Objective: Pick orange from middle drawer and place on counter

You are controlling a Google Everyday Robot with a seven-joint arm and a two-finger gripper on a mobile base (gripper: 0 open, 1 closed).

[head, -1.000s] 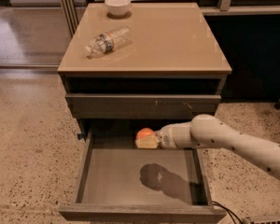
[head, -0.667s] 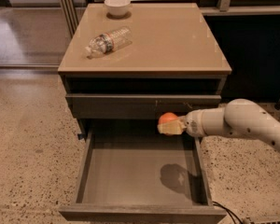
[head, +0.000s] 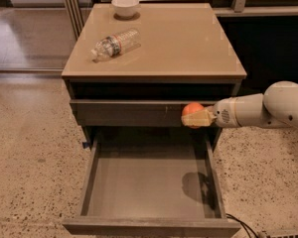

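My gripper (head: pixel 194 116) reaches in from the right and is shut on the orange (head: pixel 191 109), a small round orange fruit. It holds the fruit in the air in front of the closed grey drawer front, above the right back part of the open middle drawer (head: pixel 149 182). The drawer is pulled out and its flat bottom is bare, with the fruit's shadow on it. The glossy tan counter (head: pixel 188 43) lies above and behind the gripper.
A clear plastic bottle (head: pixel 114 43) lies on its side at the counter's left. A white bowl (head: pixel 125 6) stands at the counter's back left. Speckled beige floor (head: pixel 30 157) surrounds the cabinet. A cable lies by the drawer's front right corner.
The gripper has lifted the orange out of the back of the drawer and carried it up and to the right, level with the upper drawer front.
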